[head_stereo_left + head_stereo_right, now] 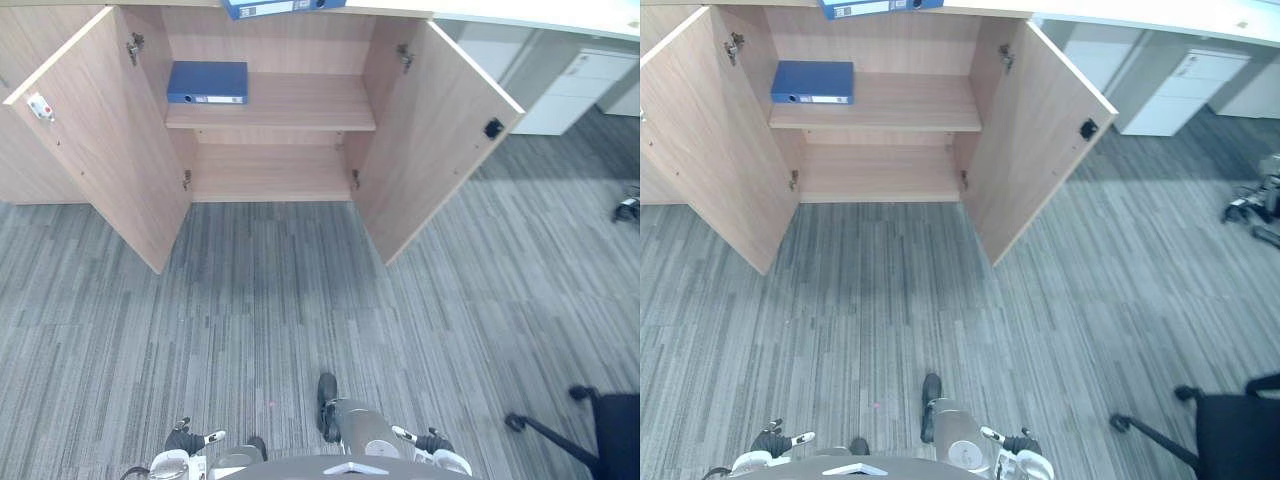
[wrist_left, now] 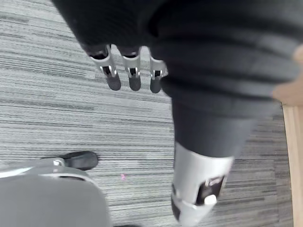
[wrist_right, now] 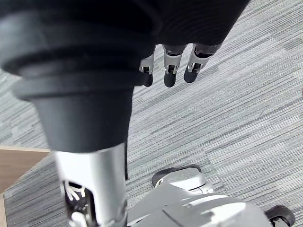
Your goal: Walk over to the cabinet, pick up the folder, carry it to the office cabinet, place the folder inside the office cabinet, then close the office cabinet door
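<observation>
Nearest, the left hand (image 2: 132, 72) and the right hand (image 3: 170, 71) hang over the floor with fingers straight and loose, holding nothing. Beyond them runs grey carpet (image 1: 300, 300) with a fine streaked weave, and a black office chair (image 1: 600, 430) pokes in at the lower right. Across the upper part of the frame stands the office cabinet (image 1: 270, 172) of pale wood-grain board. Its left door (image 1: 100, 130) and right door (image 1: 430, 130) are both swung wide, and the right one bears a small dark knob (image 1: 493, 128). The folder (image 1: 207, 82), a flat, rigid blue binder with a white spine label, lies at the left end of the upper shelf (image 1: 310, 100). A second blue folder (image 1: 280, 8) rests on the cabinet's top at the upper edge. Placing looks unfinished and putting the second folder on the shelf seems to remain. That calls for stepping closer, since that folder is well apart from the hands, then moving it to the shelf. White drawer units (image 1: 580, 90) sit farthest, upper right.
</observation>
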You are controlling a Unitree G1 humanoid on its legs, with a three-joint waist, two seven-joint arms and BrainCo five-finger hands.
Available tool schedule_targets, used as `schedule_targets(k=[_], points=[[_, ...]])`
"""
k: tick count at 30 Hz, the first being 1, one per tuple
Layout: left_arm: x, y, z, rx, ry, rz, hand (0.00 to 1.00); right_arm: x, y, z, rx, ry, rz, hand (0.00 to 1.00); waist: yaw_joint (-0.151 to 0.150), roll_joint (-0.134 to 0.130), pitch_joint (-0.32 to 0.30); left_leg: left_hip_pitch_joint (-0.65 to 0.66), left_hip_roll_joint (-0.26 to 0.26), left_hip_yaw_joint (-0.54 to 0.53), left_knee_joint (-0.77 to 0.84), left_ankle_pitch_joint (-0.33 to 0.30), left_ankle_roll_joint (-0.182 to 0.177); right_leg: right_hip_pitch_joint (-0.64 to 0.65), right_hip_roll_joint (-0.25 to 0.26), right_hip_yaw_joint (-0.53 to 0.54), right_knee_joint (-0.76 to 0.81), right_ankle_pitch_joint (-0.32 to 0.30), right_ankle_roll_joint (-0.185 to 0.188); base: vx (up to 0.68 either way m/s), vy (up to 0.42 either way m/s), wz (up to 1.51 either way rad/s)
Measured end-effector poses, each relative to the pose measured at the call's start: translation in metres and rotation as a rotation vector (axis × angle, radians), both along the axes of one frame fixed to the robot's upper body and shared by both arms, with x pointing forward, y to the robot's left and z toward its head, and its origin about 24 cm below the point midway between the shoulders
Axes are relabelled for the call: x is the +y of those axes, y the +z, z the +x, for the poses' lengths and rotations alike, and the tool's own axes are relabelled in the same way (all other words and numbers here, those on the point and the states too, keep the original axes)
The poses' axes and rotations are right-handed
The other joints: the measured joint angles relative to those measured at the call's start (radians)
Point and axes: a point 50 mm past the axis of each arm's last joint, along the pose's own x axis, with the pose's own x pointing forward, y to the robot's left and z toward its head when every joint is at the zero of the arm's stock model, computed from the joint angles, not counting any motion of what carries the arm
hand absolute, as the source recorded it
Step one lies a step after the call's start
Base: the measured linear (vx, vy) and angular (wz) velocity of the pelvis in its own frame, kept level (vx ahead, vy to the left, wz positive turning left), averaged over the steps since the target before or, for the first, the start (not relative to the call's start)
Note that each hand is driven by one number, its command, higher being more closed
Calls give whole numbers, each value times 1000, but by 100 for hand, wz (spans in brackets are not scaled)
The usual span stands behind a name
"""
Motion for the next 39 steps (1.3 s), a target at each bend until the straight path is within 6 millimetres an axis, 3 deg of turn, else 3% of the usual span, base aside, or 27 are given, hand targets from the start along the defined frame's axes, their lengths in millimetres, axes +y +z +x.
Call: schedule_targets(k=[1, 2, 3, 5, 8, 11, 14, 16, 17, 18, 19, 20, 22, 23, 25, 26, 28, 30, 32, 33, 34, 35, 36, 38, 39], points=[[-6, 0, 2, -19, 36, -16, 0, -5, 1, 1, -3, -6, -12, 0, 3, 29, -4, -30, 31, 7, 81, -18, -25, 15, 16, -26, 6, -27, -20, 485, -281, 34], [-8, 2, 7, -55, 74, -26, 0, -7, 3, 2, -18, -7, -23, 0, 7, 36, 0, -106, 57, 27, 241, -34, -43, 38, 23, -37, -5, -45, -33, 479, -288, 28], [-7, 3, 9, -72, 98, -28, 0, -8, 4, 3, -26, -8, -28, 0, 8, 39, 1, -152, 72, 34, 344, -37, -41, 54, 27, -41, -20, -50, -39, 468, -276, 23], [-10, 6, 18, -126, 172, -52, 0, -10, 6, 5, -44, -8, -38, 0, 24, 49, 10, -294, 183, 93, 755, -38, -40, 164, 66, -43, -69, -68, -68, 434, -219, 1], [-19, 11, 34, -177, 159, -74, 0, -4, 8, 13, -72, 11, -31, 0, 47, 33, 17, -370, 237, 140, 890, -64, -37, 259, 75, -18, -88, -100, -91, 354, -146, -30], [-24, 13, 43, -203, 147, -85, 0, 4, 11, 25, -112, 7, -11, 0, 63, 34, 13, -465, 246, 188, 795, -79, -20, 307, 72, 15, -120, -129, -80, 230, 6, -36], [-26, 14, 45, -210, 144, -91, 0, 12, 10, 26, -116, -17, 5, 0, 76, 27, 14, -500, 188, 200, 542, -63, -27, 365, 32, 31, -157, -150, -49, 230, 110, -14], [-28, 14, 45, -207, 128, -90, 0, 10, 10, 25, -112, -25, -3, 0, 80, 33, 10, -505, 154, 183, 370, 3, -16, 376, 13, 40, -165, -177, -17, 289, 230, -13], [-28, 13, 44, -203, 125, -88, 0, 10, 9, 23, -105, -24, -2, 0, 81, 33, 8, -502, 142, 174, 327, 63, 6, 386, 3, 53, -156, -204, 3, 357, 351, -32], [-25, 13, 43, -202, 123, -80, 0, 15, 7, 20, -93, -26, 12, 0, 92, 18, -9, -486, 112, 176, 329, 112, 35, 385, -28, 76, -127, -242, 23, 386, 366, -38], [-22, 13, 42, -199, 123, -72, 0, 16, 6, 18, -86, -28, 15, 0, 95, -1, -18, -479, 100, 189, 337, 115, 42, 384, -46, 88, -107, -258, 31, 396, 270, -45], [-17, 13, 39, -194, 123, -58, 0, 23, 4, 15, -80, -33, 34, 0, 94, -30, -35, -463, 80, 212, 356, 67, 47, 372, -70, 101, -44, -268, 33, 338, 184, -33], [-14, 12, 35, -174, 123, -52, 0, 26, 4, 15, -80, -31, 40, 0, 96, -44, -45, -407, 67, 246, 360, 32, 63, 309, -93, 134, 142, -257, 37, 405, 253, -40], [-13, 11, 34, -165, 118, -49, 0, 26, 5, 16, -85, -23, 38, 0, 88, -46, -48, -367, 58, 253, 358, 1, 74, 243, -107, 146, 315, -220, 80, 385, 255, -29], [-13, 11, 33, -158, 119, -51, 0, 25, 6, 20, -96, -17, 34, 0, 73, -38, -42, -310, 57, 256, 352, -31, 85, 153, -118, 145, 538, -198, 109, 368, 159, -1], [-13, 10, 32, -151, 122, -52, 0, 26, 6, 22, -101, -14, 34, 0, 74, -38, -42, -260, 56, 258, 323, -42, 80, 96, -116, 126, 628, -217, 94, 366, 98, 4], [-14, 8, 28, -135, 126, -56, 0, 26, 7, 24, -106, -2, 31, 0, 72, -34, -41, -185, 57, 263, 259, -39, 75, 25, -109, 81, 659, -259, 77, 411, 31, 0], [-15, 7, 28, -131, 129, -62, 0, 23, 8, 27, -115, 7, 21, 0, 68, -28, -40, -117, 60, 268, 203, -35, 67, -28, -95, 36, 583, -289, 56, 330, -46, 4], [-19, 7, 29, -130, 133, -74, 0, 22, 10, 31, -141, 10, 14, 0, 58, -13, -40, -73, 72, 257, 150, -31, 49, -76, -62, 6, 387, -272, 40, 364, -153, 29], [-20, 6, 28, -126, 133, -77, 0, 20, 11, 33, -149, 6, 12, 0, 46, -13, -40, -54, 67, 229, 115, -25, 14, -80, -39, 20, 189, -183, 29, 351, -169, 47], [-18, 6, 27, -124, 134, -73, 0, 23, 10, 31, -144, 2, 21, 0, 44, -25, -40, -41, 52, 210, 105, -26, 5, -71, -43, 34, 112, -112, 22, 443, -231, 59], [-22, 5, 28, -120, 150, -87, 0, 20, 11, 32, -153, -19, 23, 0, 39, -24, -39, -15, 54, 185, 93, -38, -23, -58, -42, 41, 129, -36, 8, 369, -195, 41], [-34, 2, 25, -108, 168, -122, 0, 11, 12, 32, -150, -16, -1, 0, 45, 25, -51, -4, 83, 183, 93, -30, -31, -49, -24, 26, 148, -80, 4, 361, -207, 36], [-47, 1, 26, -111, 170, -153, 0, 4, 13, 32, -152, -26, -16, 0, 43, 56, -58, -7, 109, 162, 127, -25, -34, -36, -22, -11, 171, -132, -4, 278, -175, 40], [-50, 3, 31, -122, 163, -159, 0, 2, 14, 33, -155, -25, -22, 0, 31, 71, -52, -37, 133, 130, 223, -23, -35, 8, -22, -38, 165, -155, -14, 319, -246, 71]])
